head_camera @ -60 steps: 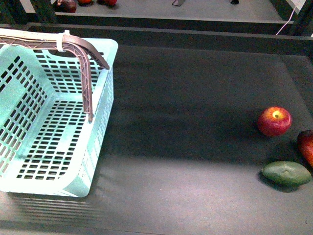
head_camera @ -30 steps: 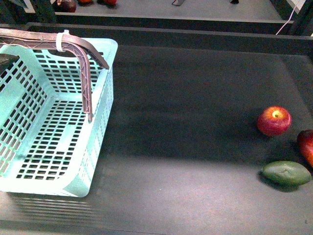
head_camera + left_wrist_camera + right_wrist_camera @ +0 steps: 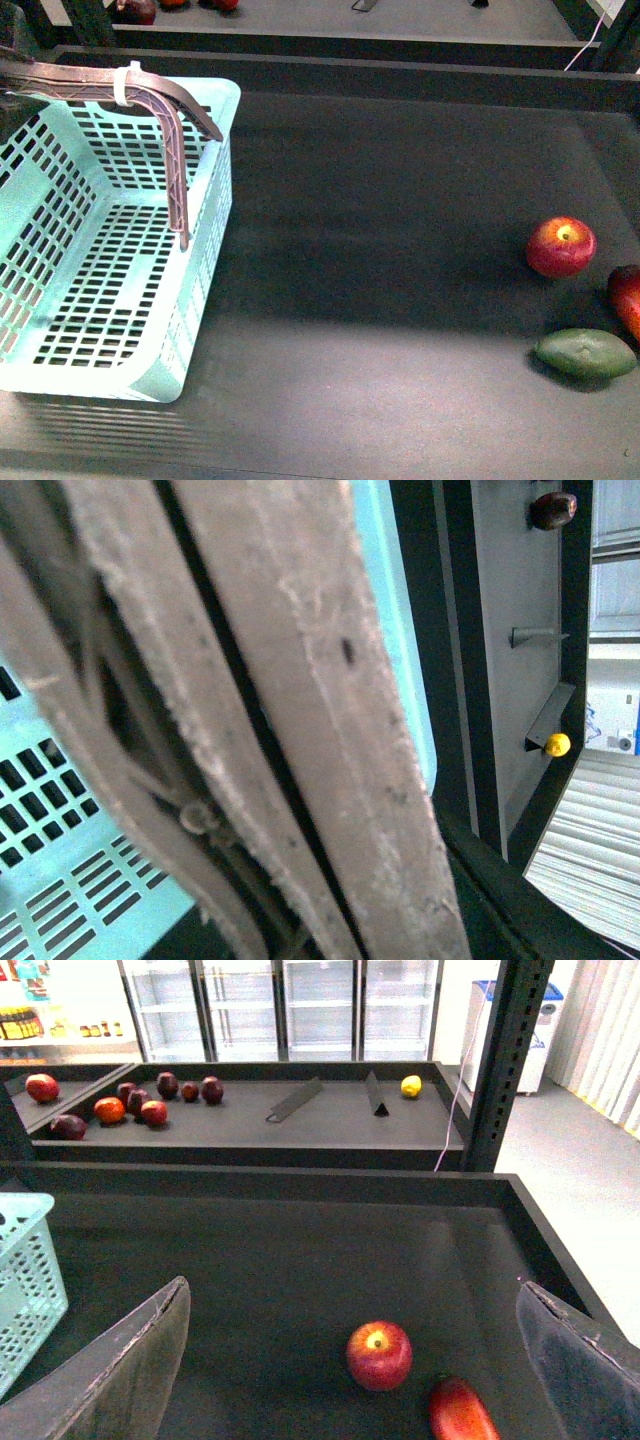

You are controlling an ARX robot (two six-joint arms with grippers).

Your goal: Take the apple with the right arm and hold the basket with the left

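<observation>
The turquoise basket [image 3: 205, 270] stands at the table's left, its grey-brown handles [image 3: 175, 150] raised and bound by a white zip tie [image 3: 127, 82]. My left gripper [image 3: 10, 100] shows only as a dark shape at the left edge, shut on the basket's handles [image 3: 300, 710], which fill the left wrist view. The apple [image 3: 561, 247] sits on the table at the far right, yellow patch up. My right gripper [image 3: 352, 1290] hangs open above the table. The apple [image 3: 379, 1355] lies below it and between its fingers [image 3: 120, 1370], which are well clear of it.
A darker red fruit [image 3: 627, 300] and a green oval fruit [image 3: 586, 353] lie just in front of the apple. A raised dark rim [image 3: 400, 75] bounds the table at the back. Behind it is a shelf with several fruits [image 3: 130, 1100] and a black post [image 3: 505, 1060].
A dark part of my left gripper has come in at the left edge under the basket's handles, and the handles there now look shaded. The basket and fruits have stayed put.
</observation>
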